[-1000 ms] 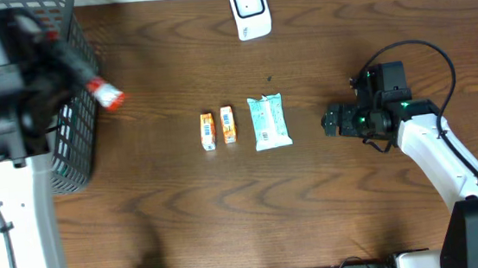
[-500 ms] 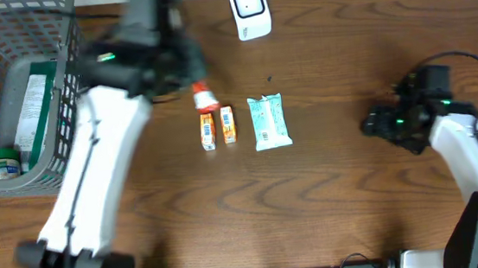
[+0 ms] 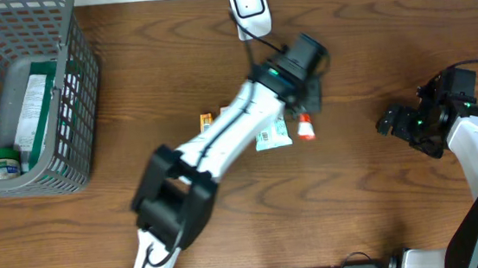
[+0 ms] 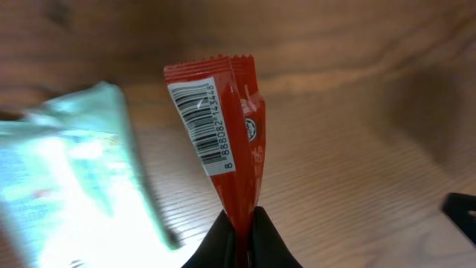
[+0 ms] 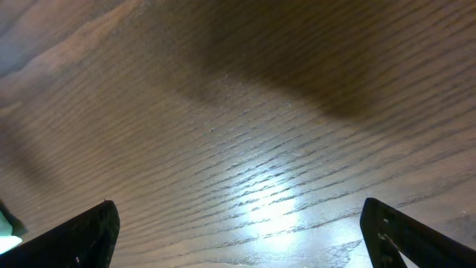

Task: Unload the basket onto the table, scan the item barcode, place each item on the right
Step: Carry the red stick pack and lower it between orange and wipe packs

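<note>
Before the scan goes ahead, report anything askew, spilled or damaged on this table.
Nothing stands out. The red packet is pinched by one end in the left pincer, uncrumpled, barcode label clear. The pale green packet lies flat on the wood; nothing lies spilled by the basket.

Everything but the sachet is sitting around the scanner (image 3: 248,9) on the table (image 3: 369,36).
The basket (image 3: 80,104) is standing far to its left; the sachet (image 3: 306,128) is hanging nearer the robot, slightly right, just beside the pouch (image 3: 274,138).

A red packet (image 4: 230,141), barcode shown, was pinched at its lower end by the left gripper (image 4: 239,227); 1 blurred pale-green packet (image 4: 74,186) was seen beside it.
</note>
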`<state>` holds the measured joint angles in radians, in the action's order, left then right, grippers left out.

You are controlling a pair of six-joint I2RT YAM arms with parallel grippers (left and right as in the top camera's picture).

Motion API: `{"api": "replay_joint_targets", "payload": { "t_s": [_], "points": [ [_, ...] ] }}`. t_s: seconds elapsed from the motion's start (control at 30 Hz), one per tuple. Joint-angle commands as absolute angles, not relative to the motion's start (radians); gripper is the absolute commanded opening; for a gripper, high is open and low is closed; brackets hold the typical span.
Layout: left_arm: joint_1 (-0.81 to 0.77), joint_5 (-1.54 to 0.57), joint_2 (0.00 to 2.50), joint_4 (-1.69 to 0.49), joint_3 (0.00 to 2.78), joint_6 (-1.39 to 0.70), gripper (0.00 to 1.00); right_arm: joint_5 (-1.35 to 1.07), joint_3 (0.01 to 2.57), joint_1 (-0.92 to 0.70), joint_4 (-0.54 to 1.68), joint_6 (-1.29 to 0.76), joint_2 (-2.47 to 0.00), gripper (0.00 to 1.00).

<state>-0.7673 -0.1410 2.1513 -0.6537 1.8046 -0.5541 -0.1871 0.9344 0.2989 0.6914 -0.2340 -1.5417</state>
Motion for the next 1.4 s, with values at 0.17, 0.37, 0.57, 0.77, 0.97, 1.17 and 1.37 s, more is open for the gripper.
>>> {"api": "replay_joint_targets", "payload": {
  "t_s": [0.17,0.37,0.57,0.77,0.97,1.17,1.37],
  "points": [
    [-0.82,-0.002,2.215,-0.632,1.795,-0.538,0.07,-0.201,0.926,0.286,0.689,-0.252,-1.53,0.99],
    [-0.791,0.089,2.203,-0.729,1.795,-0.532,0.08,-0.215,0.926,0.279,0.688,-0.257,-1.53,0.99],
    [-0.71,0.09,2.196,-0.855,1.795,-0.531,0.07,-0.217,0.926,0.275,0.688,-0.258,-1.53,0.99],
    [-0.668,0.036,2.189,-0.886,1.795,-0.451,0.08,-0.241,0.926,0.272,0.685,-0.257,-1.53,0.99],
    [-0.637,0.047,2.189,-0.899,1.795,-0.449,0.08,-0.241,0.926,0.271,0.685,-0.257,-1.53,0.99],
    [-0.595,0.09,2.189,-0.942,1.795,-0.493,0.08,-0.242,0.926,0.271,0.685,-0.257,-1.53,0.99],
    [-0.589,0.057,2.189,-0.942,1.795,-0.491,0.08,-0.245,0.926,0.271,0.685,-0.258,-1.53,0.99]
  ]
}}
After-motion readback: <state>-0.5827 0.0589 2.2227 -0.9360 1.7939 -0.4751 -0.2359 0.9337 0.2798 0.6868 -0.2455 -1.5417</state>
